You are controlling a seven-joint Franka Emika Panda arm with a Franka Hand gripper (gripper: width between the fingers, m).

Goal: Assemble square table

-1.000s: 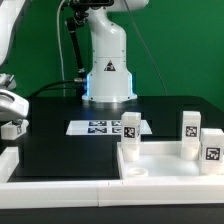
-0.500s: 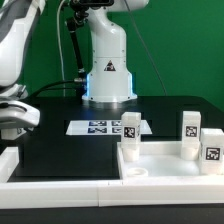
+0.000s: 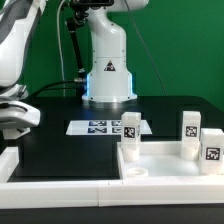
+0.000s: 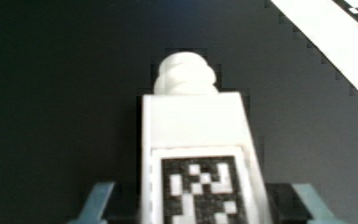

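Between my two fingers, seen from my wrist, sits a white leg (image 4: pixel 194 150) of the square table. It has a black-and-white tag on its flat face and a round knob on its end. My claw (image 4: pixel 197 205) is closed part way around it, with one blue-grey finger (image 4: pixel 98 203) pressing on each side of the leg. Under the leg is the black table (image 4: pixel 69 60), and I cannot tell if the leg touches it.

From the outside camera, my claw (image 3: pixel 14 118) is at the far left edge of that view, low over the black table (image 3: pixel 70 155). The leg is hard to make out there.

Well apart from my claw, on the right of that view and near the front, lies the big white tabletop (image 3: pixel 165 162). It has a raised rim, and it looks like a shallow tray. Three legs stand up from it. One (image 3: pixel 130 131) is at its far left corner. One (image 3: pixel 190 130) is further right. One (image 3: pixel 212 146) is at the right edge. Each one shows a tag. At the near left corner of the tabletop is a round socket (image 3: pixel 135 173) with no leg in it.

Behind the tabletop, flat on the black table, lies the marker board (image 3: pixel 98 127). Behind that stands my white base (image 3: pixel 108 60). Along the front and left edges runs a white rail (image 3: pixel 60 188).
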